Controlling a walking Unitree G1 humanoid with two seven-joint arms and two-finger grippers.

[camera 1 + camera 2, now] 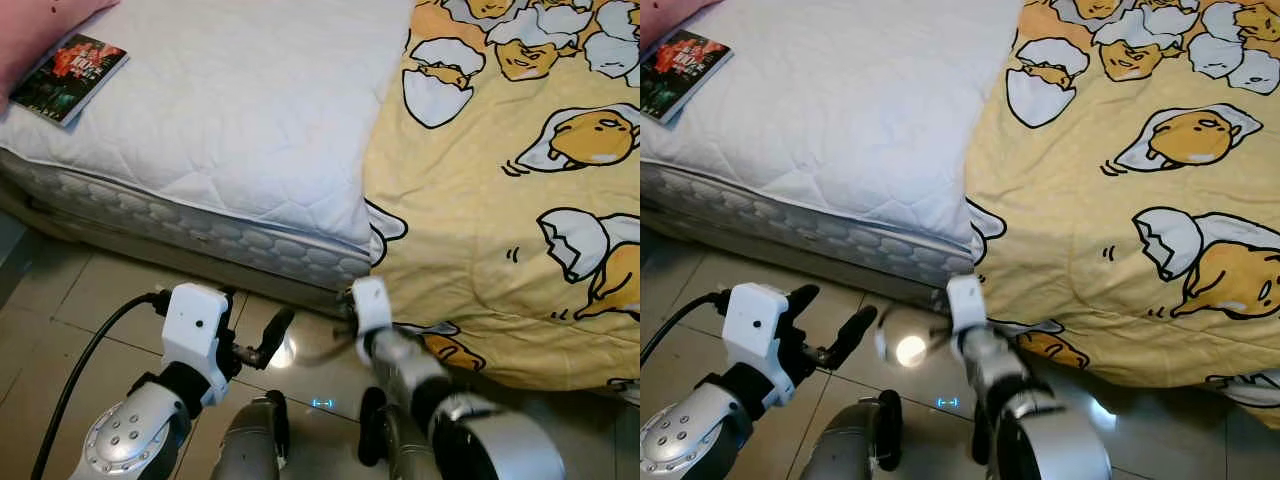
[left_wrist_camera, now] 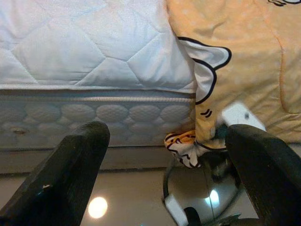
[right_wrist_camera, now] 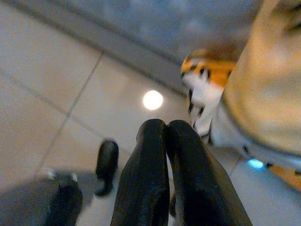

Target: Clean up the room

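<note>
You are standing at the side of a bed, looking down at a white quilted mattress [image 1: 240,110] with a yellow blanket printed with cartoon eggs [image 1: 500,200] covering the half toward your right arm and hanging over the mattress edge toward the glossy beige tiled floor [image 1: 60,330]. Far from the blanket, on the mattress's opposite corner, a dark book with a red cover picture [image 1: 70,75] lies flat, touching a pink cushion [image 1: 35,30] at the frame edge.

Your left gripper [image 1: 250,335] hovers over the floor just below the mattress side, its two black fingers spread wide apart and holding nothing. The left wrist view shows more closely the padded grey side panel of the mattress [image 2: 94,117], and the blanket's hanging corner [image 2: 186,146] dangling just below the mattress edge, near your right arm's white housing.

Your right gripper [image 3: 167,141] is blurred in the head views, beside the blanket's hanging edge. The right wrist view settles it: both fingers [image 3: 146,179] are pressed together, empty, above the floor, with the blanket's corner just beside them and not touching.
</note>
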